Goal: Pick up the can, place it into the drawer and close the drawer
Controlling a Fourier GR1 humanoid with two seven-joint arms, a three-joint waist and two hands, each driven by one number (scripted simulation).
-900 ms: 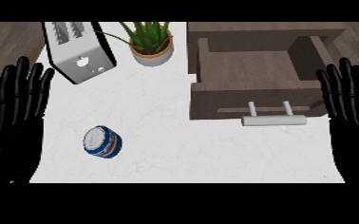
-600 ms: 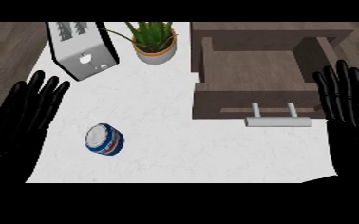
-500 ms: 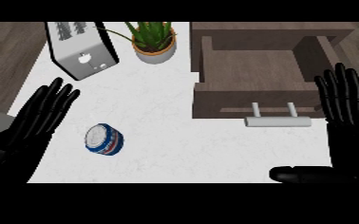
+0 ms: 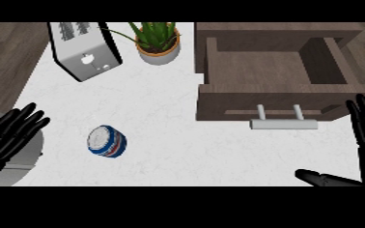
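The can (image 4: pixel 107 142), blue and white with a red band, lies on the white counter (image 4: pixel 185 140) at the lower left. My left hand (image 4: pixel 19 127) is open at the left edge, a short way left of the can and apart from it. The brown drawer (image 4: pixel 262 69) stands open at the upper right, nothing visible inside, its pale bar handle (image 4: pixel 283 123) facing me. My right hand (image 4: pixel 326 178) is open at the lower right corner, its fingers running up the right edge beside the drawer front. It holds nothing.
A silver toaster (image 4: pixel 84 49) stands at the back left, with a potted green plant (image 4: pixel 158 40) to its right, next to the drawer's left wall. Dark wood flooring (image 4: pixel 18 63) shows beyond the counter's left edge.
My left hand has sunk lower and back toward the left edge, and a grey round object now shows beneath it. My right hand has slid toward the right edge. The can has not moved.
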